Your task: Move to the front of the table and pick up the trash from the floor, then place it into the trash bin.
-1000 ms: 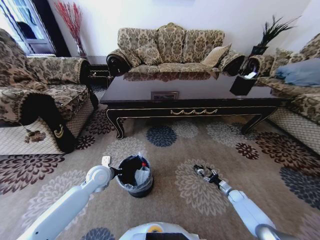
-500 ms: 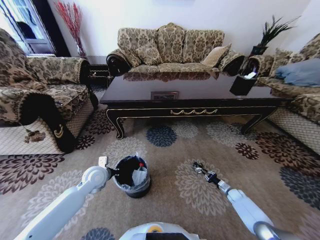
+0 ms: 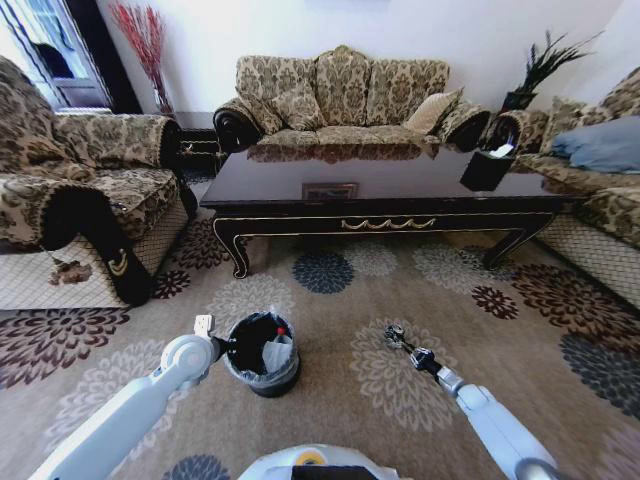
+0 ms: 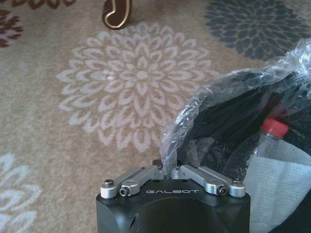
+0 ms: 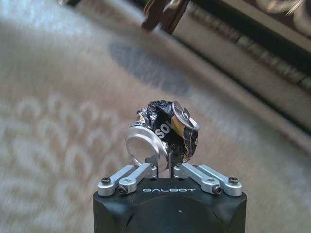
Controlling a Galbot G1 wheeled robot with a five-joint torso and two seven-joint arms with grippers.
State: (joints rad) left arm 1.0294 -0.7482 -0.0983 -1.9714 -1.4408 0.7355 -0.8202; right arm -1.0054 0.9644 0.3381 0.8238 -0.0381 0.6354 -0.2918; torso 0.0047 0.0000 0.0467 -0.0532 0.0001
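The trash bin [image 3: 262, 357], a small black bucket with a thin plastic liner [image 4: 214, 97], stands on the floor [image 3: 330, 400] in front of the table [image 3: 380, 180]. Inside it lie a clear bottle with a red cap [image 4: 275, 128] and a white napkin [image 4: 279, 187]. My left gripper [image 3: 228, 346] [image 4: 167, 171] is at the bin's left rim, shut on the liner's edge. To the right of the bin, my right gripper [image 3: 395, 336] [image 5: 170, 167] hovers over the carpet, shut on a crushed silvery can [image 5: 167, 130].
A black tissue holder [image 3: 485, 168] and a small flat item [image 3: 328, 190] sit on the table. Sofas stand on the left [image 3: 70, 200], behind [image 3: 340, 100] and on the right [image 3: 600, 170]. Open carpet lies between the bin and the table.
The bin and my left gripper have shifted slightly to the left. My right gripper, now holding the can, has edged a little left and away from me.
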